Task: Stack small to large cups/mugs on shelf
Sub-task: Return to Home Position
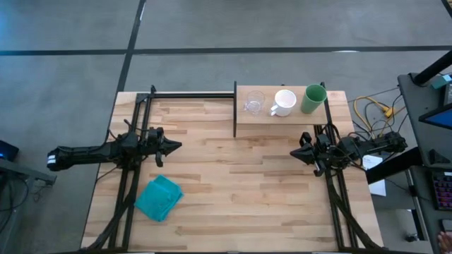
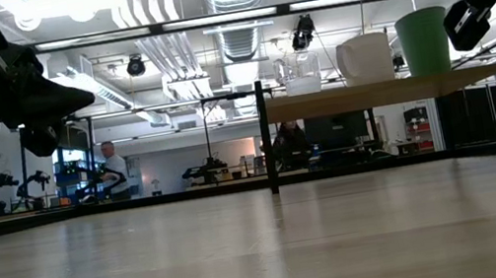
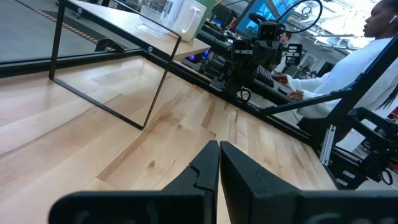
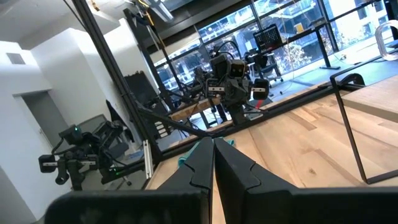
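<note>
Three vessels stand in a row on the raised light-wood shelf [image 1: 282, 113] at the table's far side: a small clear cup [image 1: 254, 103], a white handled mug [image 1: 284, 103] and a taller green cup [image 1: 313, 99]. The low view shows the clear cup [image 2: 300, 73], the mug [image 2: 365, 58] and the green cup [image 2: 423, 41] resting on their bases on the shelf board [image 2: 381, 93]. My left gripper [image 1: 178, 146] hovers shut over the table's left half, far from the shelf. My right gripper [image 1: 293, 153] hovers shut just in front of the shelf's near edge.
A teal folded cloth [image 1: 159, 197] lies near the table's near left corner. Black frame rails [image 1: 191, 94] run along the far edge and both sides. A person [image 3: 367, 56] sits beyond the table's right side. Bare wood lies between the two grippers.
</note>
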Available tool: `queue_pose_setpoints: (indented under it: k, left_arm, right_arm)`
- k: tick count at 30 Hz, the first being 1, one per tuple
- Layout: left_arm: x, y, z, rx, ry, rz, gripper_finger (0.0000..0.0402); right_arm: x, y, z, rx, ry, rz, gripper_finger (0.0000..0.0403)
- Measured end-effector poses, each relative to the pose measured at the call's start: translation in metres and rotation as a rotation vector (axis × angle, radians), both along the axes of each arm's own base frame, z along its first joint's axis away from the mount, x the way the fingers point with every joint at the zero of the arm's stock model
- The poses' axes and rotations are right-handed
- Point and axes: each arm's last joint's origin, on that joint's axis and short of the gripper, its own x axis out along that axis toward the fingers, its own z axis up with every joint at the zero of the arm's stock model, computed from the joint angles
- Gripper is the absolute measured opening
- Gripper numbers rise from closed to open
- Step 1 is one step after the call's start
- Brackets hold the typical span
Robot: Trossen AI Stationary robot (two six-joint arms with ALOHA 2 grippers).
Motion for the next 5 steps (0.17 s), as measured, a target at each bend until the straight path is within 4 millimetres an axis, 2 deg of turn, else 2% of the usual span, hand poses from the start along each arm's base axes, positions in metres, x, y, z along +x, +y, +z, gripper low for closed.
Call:
queue_pose_setpoints:
  k: [5]
  left_arm:
    - [0.0,0.0,0.0,0.0,0.0,0.0,0.0]
  right_arm:
    - [0.0,0.0,0.0,0.0,0.0,0.0,0.0009]
